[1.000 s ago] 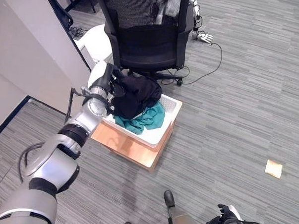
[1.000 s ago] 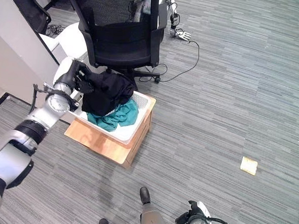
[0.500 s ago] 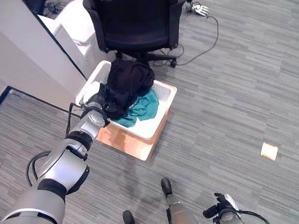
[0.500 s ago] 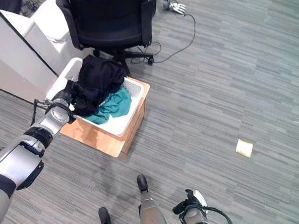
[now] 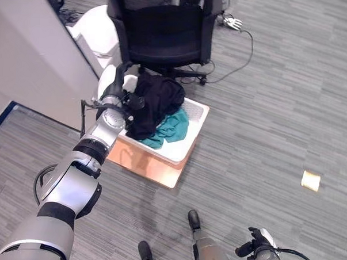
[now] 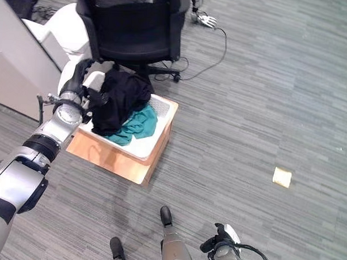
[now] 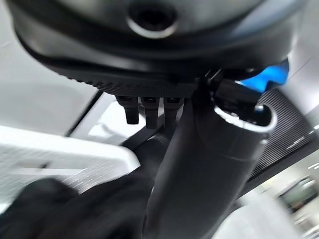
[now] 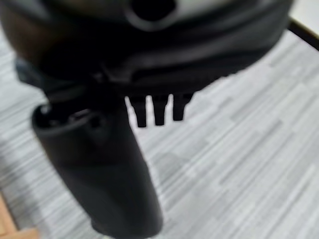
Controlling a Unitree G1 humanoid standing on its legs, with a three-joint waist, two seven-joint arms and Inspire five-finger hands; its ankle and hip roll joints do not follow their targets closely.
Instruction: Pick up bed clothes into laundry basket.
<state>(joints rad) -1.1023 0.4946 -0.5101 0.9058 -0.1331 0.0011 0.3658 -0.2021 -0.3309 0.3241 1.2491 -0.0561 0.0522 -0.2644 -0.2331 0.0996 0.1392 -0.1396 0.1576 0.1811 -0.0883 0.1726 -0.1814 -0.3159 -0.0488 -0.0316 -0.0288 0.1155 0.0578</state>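
White laundry basket sitting on wooden box, containing black garment and teal garment; left hand hovering alongside, fingers straight; right hand hanging relaxed.

Grey striped carpet floor. Black mesh office chair at top, cable trailing beside its base. White wall panel on left. Small yellow scrap lying well apart on right
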